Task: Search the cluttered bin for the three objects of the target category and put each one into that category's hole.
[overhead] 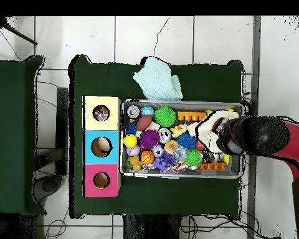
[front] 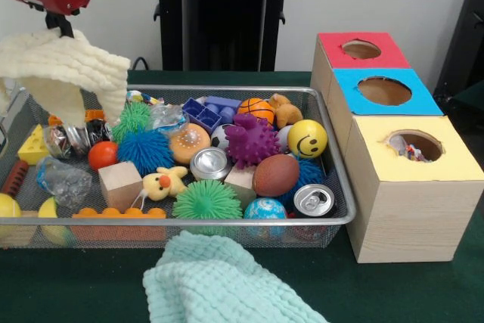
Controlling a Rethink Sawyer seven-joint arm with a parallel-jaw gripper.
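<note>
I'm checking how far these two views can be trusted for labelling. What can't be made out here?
- Gripper fingers: in the front view the cream cloth hanging from the arm covers them; in the overhead view the arm's own body hides them.
- Bin contents beneath the cloth: hidden in the front view.
- Items inside the yellow box hole: too small to identify in either view.
- Mint cloth: cut off by the bottom edge of the front view.
</note>
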